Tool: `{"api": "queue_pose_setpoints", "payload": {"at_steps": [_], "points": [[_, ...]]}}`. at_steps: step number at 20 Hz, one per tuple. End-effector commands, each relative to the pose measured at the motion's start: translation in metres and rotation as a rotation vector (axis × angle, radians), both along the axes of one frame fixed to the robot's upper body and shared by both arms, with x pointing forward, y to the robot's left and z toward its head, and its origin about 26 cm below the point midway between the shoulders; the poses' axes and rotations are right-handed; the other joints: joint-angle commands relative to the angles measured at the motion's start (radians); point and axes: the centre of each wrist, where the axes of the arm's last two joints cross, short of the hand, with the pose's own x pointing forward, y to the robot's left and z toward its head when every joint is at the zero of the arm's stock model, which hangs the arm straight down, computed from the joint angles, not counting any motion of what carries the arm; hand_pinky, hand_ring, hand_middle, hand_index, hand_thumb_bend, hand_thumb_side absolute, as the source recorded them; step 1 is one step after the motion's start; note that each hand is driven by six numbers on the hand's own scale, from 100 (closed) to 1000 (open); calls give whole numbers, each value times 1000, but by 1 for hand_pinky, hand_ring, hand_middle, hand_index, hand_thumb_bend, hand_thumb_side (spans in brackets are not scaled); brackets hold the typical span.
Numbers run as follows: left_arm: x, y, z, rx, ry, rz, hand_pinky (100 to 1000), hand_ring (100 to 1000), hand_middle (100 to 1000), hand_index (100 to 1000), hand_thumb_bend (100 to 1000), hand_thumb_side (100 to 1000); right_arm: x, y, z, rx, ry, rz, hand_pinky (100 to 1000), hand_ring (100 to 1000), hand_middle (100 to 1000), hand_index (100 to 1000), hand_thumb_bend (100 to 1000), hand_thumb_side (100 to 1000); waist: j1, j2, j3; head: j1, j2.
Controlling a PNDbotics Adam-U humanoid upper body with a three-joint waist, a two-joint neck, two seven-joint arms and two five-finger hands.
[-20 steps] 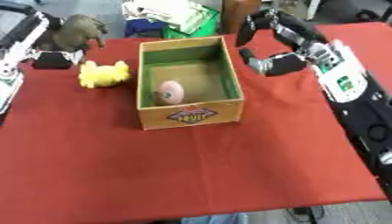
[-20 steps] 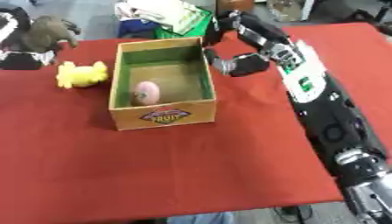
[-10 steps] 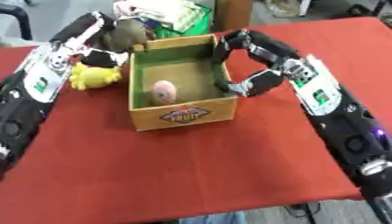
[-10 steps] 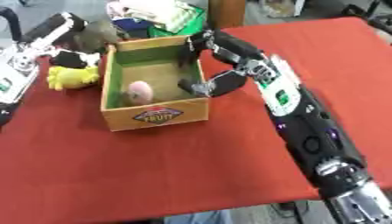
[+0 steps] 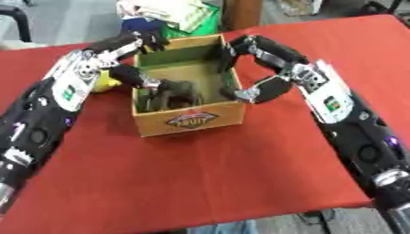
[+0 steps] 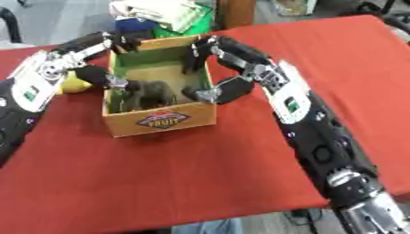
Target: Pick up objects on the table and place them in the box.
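A cardboard box [image 5: 189, 120] with a green inside and a fruit label stands on the red table. A dark grey toy animal [image 5: 175, 93] stands upright inside it, against the left wall. My left hand [image 5: 121, 45] reaches over the box's back-left corner, fingers spread and open, its thumb tip beside the toy. My right hand [image 5: 264, 50] is open and spans the box's right wall, fingers at the back corner, thumb at the front corner. A yellow toy [image 6: 73, 82] lies outside, left of the box, mostly hidden by my left arm.
Behind the box sits a green and white heap [image 5: 176, 16] beside a wooden post [image 5: 240, 11]. The red cloth [image 5: 208, 173] runs wide toward the table's near edge.
My left hand carried the grey toy animal from beside the box into it. My right hand came down against the box's right wall. The pink object in the box no longer shows.
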Motion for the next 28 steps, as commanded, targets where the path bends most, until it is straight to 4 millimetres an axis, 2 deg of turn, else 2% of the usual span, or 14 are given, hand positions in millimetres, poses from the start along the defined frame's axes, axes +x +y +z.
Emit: {"api": "queue_pose_setpoints", "payload": {"at_steps": [1,2,3,4,6,10,15,17,21,22,27,28], "points": [[-2,10,27,-54,-77,17,775,831,847,926,895,753,2,-2,13,-141,-130,176,593,585,575,652,333,576,-1,-16,4,-4,-1],[-3,15,31,-77,-97,40,766,815,823,910,812,675,2,-2,13,-141,-128,175,594,585,575,652,334,577,-1,-17,7,-6,-1],[-4,21,34,-100,-120,76,744,769,766,879,612,406,3,-3,13,-142,-127,173,594,585,575,652,334,577,-1,-17,11,-8,-1],[-5,27,37,-125,-145,122,724,727,713,857,580,329,3,-4,12,-143,-126,171,594,585,575,652,334,577,0,-18,16,-10,-1],[-7,40,36,-178,-177,214,698,680,644,836,509,295,3,-6,12,-142,-124,167,594,585,575,652,333,576,0,-20,25,-15,-2],[-9,75,27,-216,-185,403,688,662,613,811,439,264,4,-9,10,-146,-120,158,594,584,575,652,334,577,2,-21,42,-28,0],[-9,109,4,-75,-138,538,739,744,721,843,527,282,4,-10,8,-154,-116,156,592,583,573,651,335,576,3,-21,46,-34,-1],[-8,112,-4,0,-133,545,750,763,748,848,631,286,3,-8,8,-153,-116,162,593,583,573,651,336,577,2,-21,44,-35,-2],[-7,115,-11,57,-136,543,750,763,748,848,631,286,3,-7,8,-153,-116,168,593,583,573,651,336,577,0,-20,42,-35,-2],[-6,115,-15,70,-124,539,769,799,794,858,790,301,2,-4,10,-149,-119,175,593,582,572,651,338,578,-4,-17,34,-35,-5],[-5,122,-27,132,-86,543,772,802,803,861,795,306,-1,8,14,-140,-130,207,592,582,570,650,339,579,-13,-5,-2,-22,-15],[-5,123,-29,139,-84,545,772,801,804,861,816,330,-1,9,15,-139,-131,211,591,581,569,649,338,578,-13,-1,-6,-20,-17]]}}
